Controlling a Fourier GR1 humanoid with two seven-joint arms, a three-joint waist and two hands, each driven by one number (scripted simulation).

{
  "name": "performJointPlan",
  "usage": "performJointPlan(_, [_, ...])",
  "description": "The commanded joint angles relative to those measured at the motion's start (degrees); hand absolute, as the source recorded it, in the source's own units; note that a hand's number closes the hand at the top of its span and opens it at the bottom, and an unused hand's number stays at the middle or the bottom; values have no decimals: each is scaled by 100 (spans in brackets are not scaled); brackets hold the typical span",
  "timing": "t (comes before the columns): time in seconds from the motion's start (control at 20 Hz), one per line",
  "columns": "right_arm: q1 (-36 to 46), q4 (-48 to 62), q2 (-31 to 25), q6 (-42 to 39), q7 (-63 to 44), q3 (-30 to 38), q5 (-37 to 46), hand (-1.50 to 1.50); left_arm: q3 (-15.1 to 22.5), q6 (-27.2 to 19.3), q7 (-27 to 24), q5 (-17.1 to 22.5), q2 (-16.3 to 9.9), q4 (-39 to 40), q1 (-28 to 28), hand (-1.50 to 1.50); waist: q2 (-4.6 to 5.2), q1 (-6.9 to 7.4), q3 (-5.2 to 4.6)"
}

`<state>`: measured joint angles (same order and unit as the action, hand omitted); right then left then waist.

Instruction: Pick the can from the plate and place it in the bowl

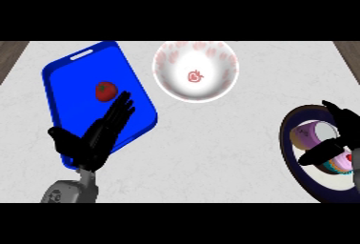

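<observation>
The can [311, 134] lies on its side on a dark-rimmed plate [295, 164] at the right edge, its purple-and-cream end facing left. My right hand [342, 125] reaches over the plate, fingers above the can and the thumb [320, 153] below it, open round the can. The white bowl [195, 70] with red marks stands at the top centre. My left hand [98, 134] rests open over the lower part of the blue tray, fingers straight and pointing up-right.
A blue tray [67, 78] lies tilted at the left with a red tomato [105, 91] on it. The counter's left and right edges show at the upper corners.
</observation>
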<state>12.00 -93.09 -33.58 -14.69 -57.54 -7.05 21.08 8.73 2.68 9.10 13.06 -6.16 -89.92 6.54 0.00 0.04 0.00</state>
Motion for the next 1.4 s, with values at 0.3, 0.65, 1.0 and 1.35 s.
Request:
performJointPlan(0.3, [-61, 324, 505, -188, 145, 362, 726, -150, -11, 3, 90, -241, 241, -153, -6, 0, -3, -5, 0])
performJointPlan(0.65, [161, 960, 960, -47, 530, 510, 1219, -150, -64, 167, -64, -370, 334, 51, -74, 0, -1, 2, 0])
performJointPlan(1.0, [-21, 1045, 1023, 337, 1456, 581, 1578, 150, -442, 346, 68, -152, 195, 20, 112, 0, -1, -4, 0])
performJointPlan(1.35, [187, 1610, 1048, 280, 2140, 800, 1802, 150, -316, 198, 273, -365, 372, -134, 16, 0, -1, -1, 0])
